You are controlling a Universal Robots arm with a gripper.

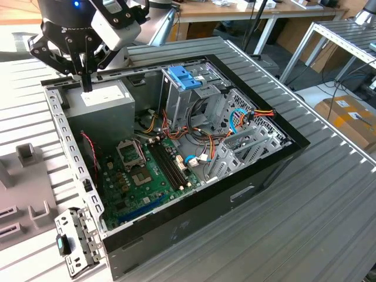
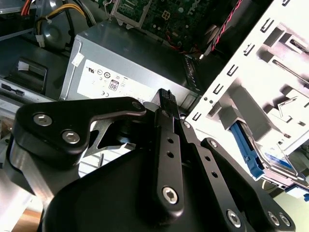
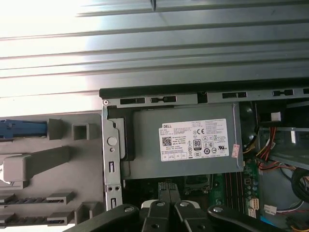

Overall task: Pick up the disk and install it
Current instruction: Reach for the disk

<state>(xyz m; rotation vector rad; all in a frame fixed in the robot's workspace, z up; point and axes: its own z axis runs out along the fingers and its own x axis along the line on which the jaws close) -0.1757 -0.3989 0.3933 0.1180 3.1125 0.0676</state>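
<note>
- First wrist view: we see the gripper (image 3: 168,186) closed narrow on nothing, hovering over the power supply (image 3: 193,140) at a corner of the open case (image 3: 112,142).
- The disk (image 3: 21,129) sits apart in a grey holder (image 3: 36,162) on the table (image 3: 145,58), beside the case's edge, likely staged so its rails stay reachable.

The table (image 1: 329,194) is shiny ribbed metal. The box (image 3: 145,140) is dull grey metal with a paper label (image 3: 195,139). The gripper (image 2: 165,96) is matt black. The disk (image 2: 246,147) has blue plastic rails.
</note>
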